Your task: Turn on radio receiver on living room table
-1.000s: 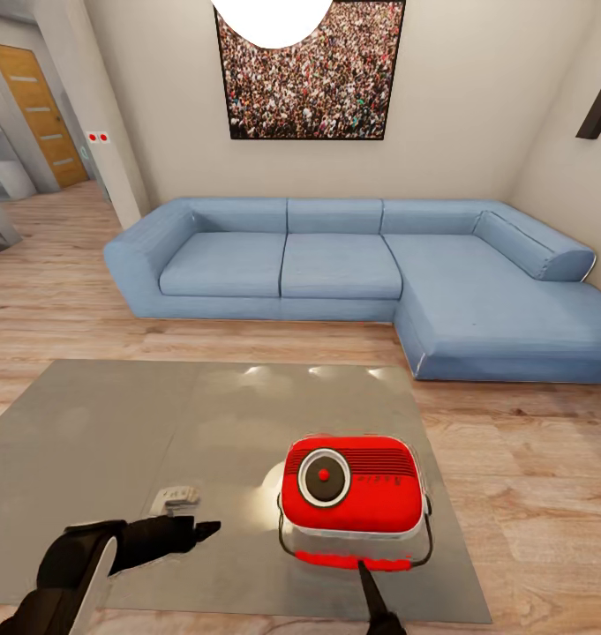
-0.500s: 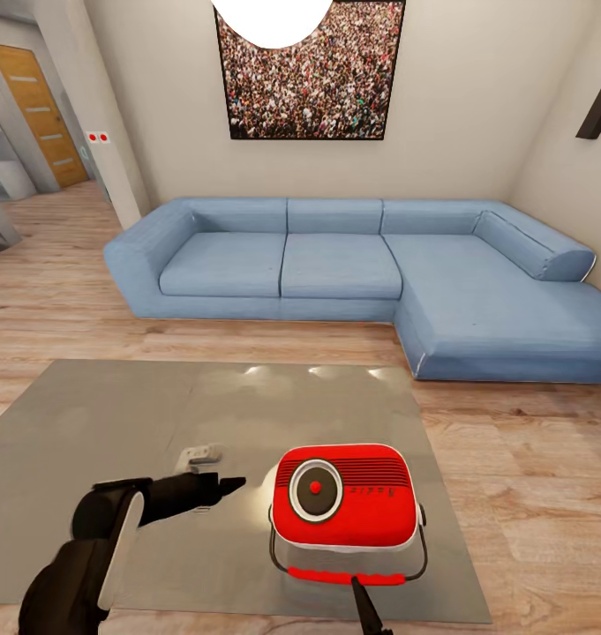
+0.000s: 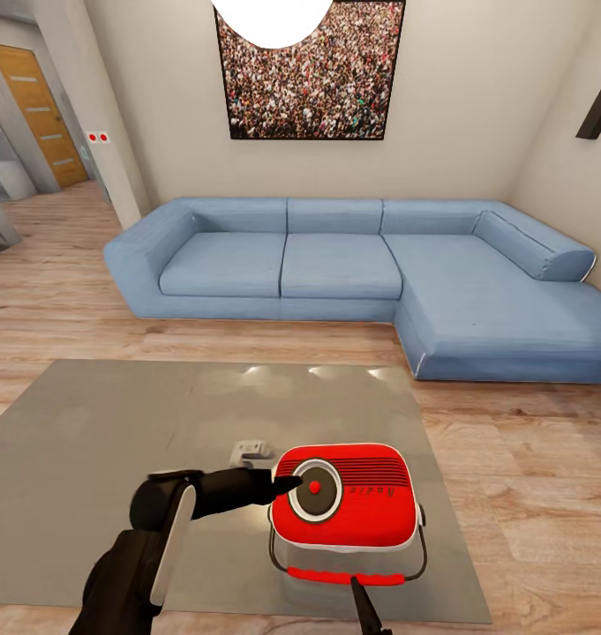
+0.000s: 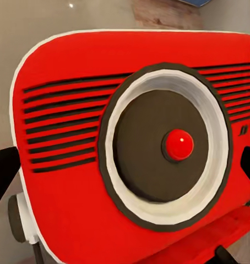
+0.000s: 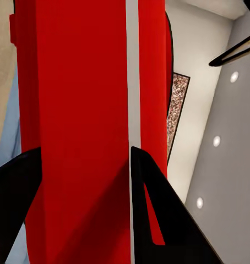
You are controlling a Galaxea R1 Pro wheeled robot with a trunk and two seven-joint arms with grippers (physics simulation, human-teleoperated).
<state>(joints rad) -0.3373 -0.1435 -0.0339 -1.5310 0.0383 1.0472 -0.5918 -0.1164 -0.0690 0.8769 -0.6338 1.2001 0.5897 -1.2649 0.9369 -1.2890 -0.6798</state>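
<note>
The red radio receiver [image 3: 371, 511] is held up above the grey table [image 3: 115, 423] near its front right corner, its face tilted up toward me. Its silver dial [image 3: 315, 488] has a red button at the centre, and its wire handle [image 3: 346, 577] lies in front. My left gripper [image 3: 287, 483] reaches in from the left, its tip at the dial's rim. In the left wrist view the dial [image 4: 169, 143] sits between the spread fingers of the gripper [image 4: 125, 165], which is open. My right gripper [image 3: 364, 604] is low by the handle. In the right wrist view it [image 5: 86, 151] is closed on the radio's red handle.
The blue L-shaped sofa [image 3: 353, 265] stands beyond the table, with the crowd picture [image 3: 309, 70] above it. A wooden door [image 3: 35, 106] and hallway lie at the far left. Wood floor [image 3: 529, 494] surrounds the table. A small pale shape [image 3: 251, 451] shows on the glossy top beside my left arm.
My left arm has swung right across the table until its tip reached the dial. The radio has kept its face tilted up. The right gripper sank slightly.
</note>
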